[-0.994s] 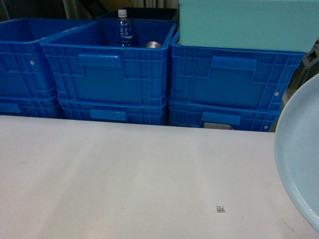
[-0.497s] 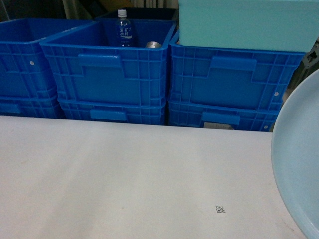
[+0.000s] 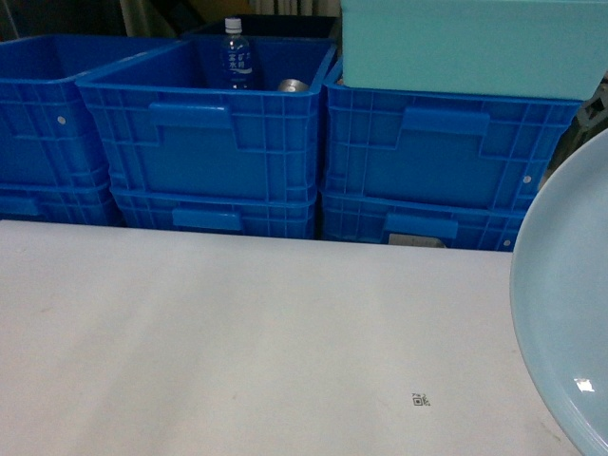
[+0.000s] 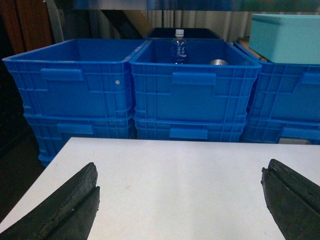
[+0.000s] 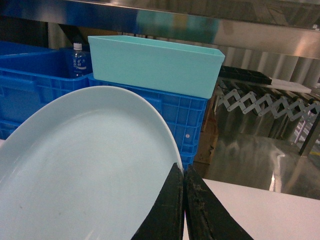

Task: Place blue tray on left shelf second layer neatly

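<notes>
Pale blue plastic fills the right edge of the head view: the blue tray (image 3: 570, 323) is held up above the white bench (image 3: 237, 332), its rim pinched between the pressed-together fingers of the right gripper (image 5: 184, 200). The left gripper (image 4: 180, 200) hangs over the bench with its fingers (image 4: 65, 205) spread wide and nothing between them. Behind the bench stand stacked dark-blue crates (image 3: 209, 142); one holds a water bottle (image 3: 236, 52), another carries a teal box (image 3: 475, 43). A steel shelf bar (image 5: 200, 22) runs overhead in the right wrist view.
</notes>
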Available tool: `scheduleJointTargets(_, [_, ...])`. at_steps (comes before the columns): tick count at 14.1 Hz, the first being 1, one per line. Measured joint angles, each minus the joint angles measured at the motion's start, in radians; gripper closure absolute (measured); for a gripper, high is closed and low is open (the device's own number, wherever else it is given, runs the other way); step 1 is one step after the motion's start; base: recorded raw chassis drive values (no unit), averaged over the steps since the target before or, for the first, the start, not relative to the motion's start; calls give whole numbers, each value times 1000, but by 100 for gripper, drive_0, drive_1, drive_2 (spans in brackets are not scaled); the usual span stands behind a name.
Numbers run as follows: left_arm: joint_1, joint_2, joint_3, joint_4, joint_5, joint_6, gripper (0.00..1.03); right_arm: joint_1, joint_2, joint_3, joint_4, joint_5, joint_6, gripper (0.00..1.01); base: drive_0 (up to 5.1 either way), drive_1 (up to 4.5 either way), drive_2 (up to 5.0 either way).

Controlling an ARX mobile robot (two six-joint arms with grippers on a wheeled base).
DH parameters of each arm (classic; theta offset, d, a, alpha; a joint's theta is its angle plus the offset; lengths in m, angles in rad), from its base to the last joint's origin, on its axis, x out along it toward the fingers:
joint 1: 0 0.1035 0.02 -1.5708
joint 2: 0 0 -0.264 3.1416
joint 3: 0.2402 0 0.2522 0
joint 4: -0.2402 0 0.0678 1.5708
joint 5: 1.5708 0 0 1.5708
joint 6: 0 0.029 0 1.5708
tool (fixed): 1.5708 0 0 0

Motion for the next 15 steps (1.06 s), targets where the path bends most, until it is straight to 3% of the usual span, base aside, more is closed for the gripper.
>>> scheduleJointTargets(8, [0,0,0,0,0,0,5,0,0,0,0,0,-1,99,0,0,0])
scheduleJointTargets(15, [1,0,0,0,-1,0,5,0,1,0,0,0,-2,99,-154,-154,-154])
